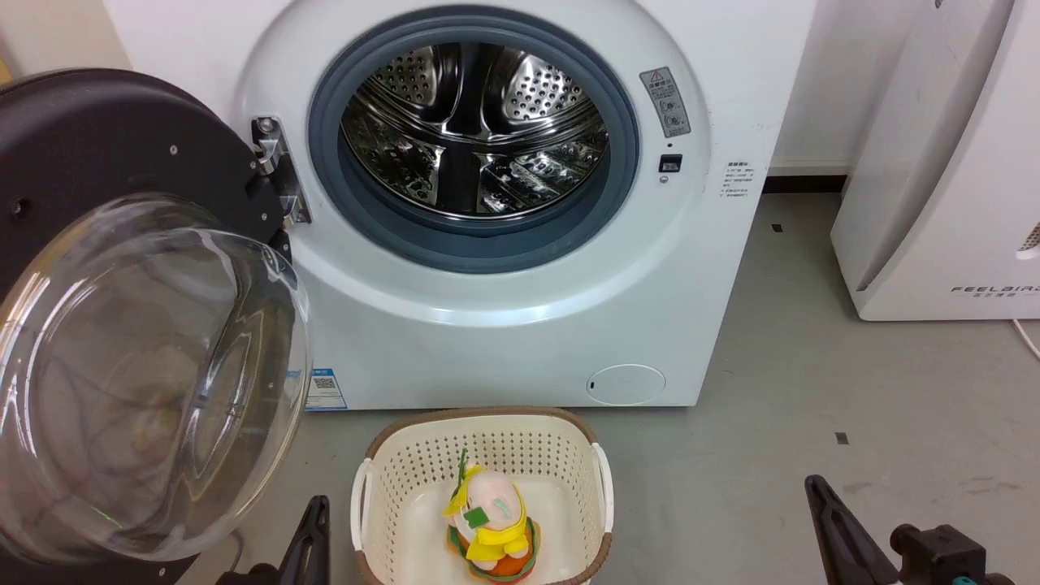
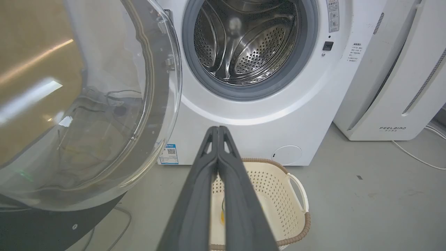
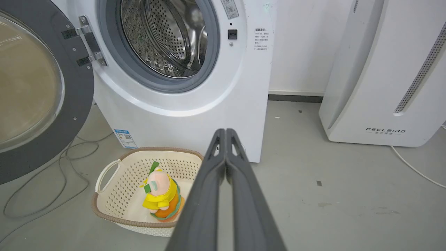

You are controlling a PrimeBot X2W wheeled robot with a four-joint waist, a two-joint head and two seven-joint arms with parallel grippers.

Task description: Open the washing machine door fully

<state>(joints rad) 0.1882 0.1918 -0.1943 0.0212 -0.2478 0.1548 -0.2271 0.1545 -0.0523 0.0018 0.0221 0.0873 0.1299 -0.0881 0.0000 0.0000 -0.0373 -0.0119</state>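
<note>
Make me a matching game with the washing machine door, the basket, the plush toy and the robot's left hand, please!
Things:
1. washing machine door
2. basket
3. plush toy
4. left hand

Places or states:
A. sitting inside the basket
B. shut, holding nothing
C. wide open, hanging to the left of the drum
D. on the floor in front of the washing machine

Right pairs: 1-C, 2-D, 3-A, 4-B.
</note>
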